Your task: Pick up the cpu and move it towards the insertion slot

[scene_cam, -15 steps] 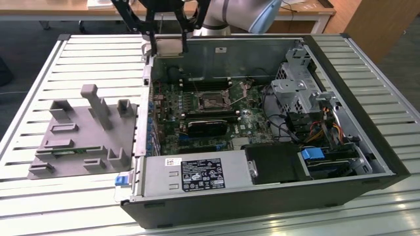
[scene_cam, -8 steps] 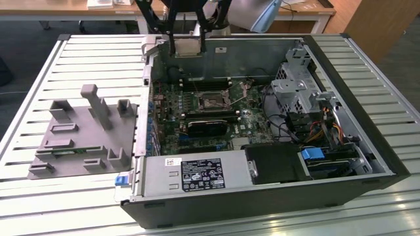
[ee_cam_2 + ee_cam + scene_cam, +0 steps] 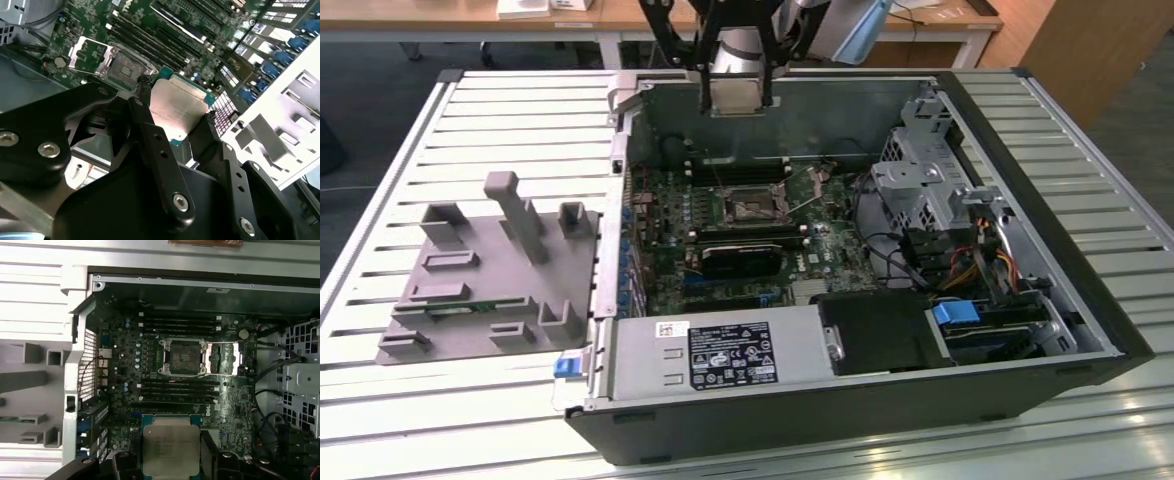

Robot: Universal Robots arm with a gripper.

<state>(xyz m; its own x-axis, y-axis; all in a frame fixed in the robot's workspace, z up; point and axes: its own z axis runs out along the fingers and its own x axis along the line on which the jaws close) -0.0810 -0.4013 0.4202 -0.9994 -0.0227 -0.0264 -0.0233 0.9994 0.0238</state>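
**Silver chip clamped above the open computer case**

Slatted white metal table (image 3: 494, 110), carrying everything. On it, lying on its side, a big black and grey open computer case (image 3: 1067, 310), reaching from the table's far edge almost to its near edge. Inside the case, flat on the bottom, a green motherboard (image 3: 667, 270) with long narrow black strips. Along the case's near wall, a grey metal power supply box (image 3: 720, 352) with a label. At the case's side on the exterior view's right, a grey metal drive cage (image 3: 921, 190) and a bundle of coloured cables (image 3: 974, 268). Beside the case, toward the table edge on the exterior view's left, a grey plastic fixture plate with upright blocks (image 3: 494, 270).

Above the far wall of the case, the black robot gripper (image 3: 175, 127), hanging clear of the board. Fingers pressed in on the small flat square cpu with a shiny silver top and green rim (image 3: 175, 110), one black finger (image 3: 145, 112) on each of two opposite edges; seen too in the first wrist view (image 3: 170, 450). Cpu held in the air, touching nothing but the fingers.

Near the middle of the motherboard, the insertion slot, a small square socket with a thin silver frame and dark centre (image 3: 183, 356), lying open and unfilled, well apart from the held cpu; also in the exterior view (image 3: 750, 206) and the second wrist view (image 3: 125, 67).
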